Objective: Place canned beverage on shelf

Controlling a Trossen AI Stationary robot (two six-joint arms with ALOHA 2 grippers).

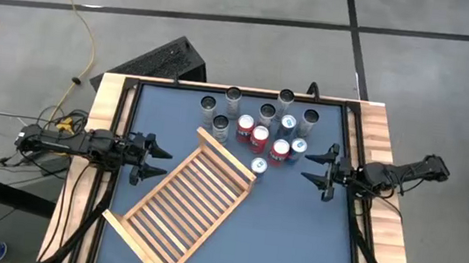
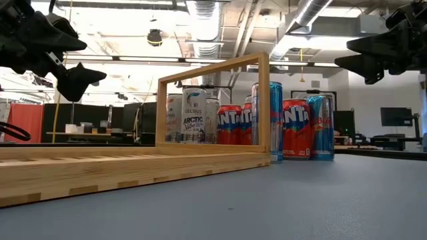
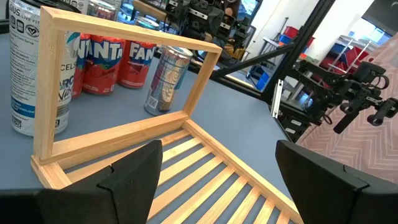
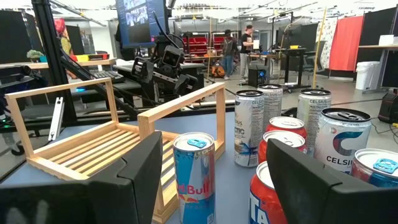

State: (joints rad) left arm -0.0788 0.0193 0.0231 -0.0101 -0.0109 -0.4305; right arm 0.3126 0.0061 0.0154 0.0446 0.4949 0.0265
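- Currently, I hold both arms above the table: the left gripper (image 1: 153,159) hovers at the near-left edge of the shelf (image 1: 186,208), the right gripper (image 1: 319,169) just beside the can cluster (image 1: 263,126); each has its fingers spread and holds nothing.
- Task objects: the shelf lies flat and skewed on the blue mat (image 1: 293,236), its raised frame (image 2: 213,107) touching or nearly touching the cluster; no can is on the slats yet.
- Risk: the cans stand packed. I judge that closing on the nearest blue can (image 4: 193,177) could nudge the red cans (image 4: 283,162) behind it, toppling one.
- Risk: a can set upright on the slats (image 3: 230,180) might tip if its base straddles a gap.
- View contrast: only the high view shows the shelf's skew and the cluster's full layout; the right wrist view shows the nearest can's lid (image 4: 193,142), possibly offset from the finger gap.
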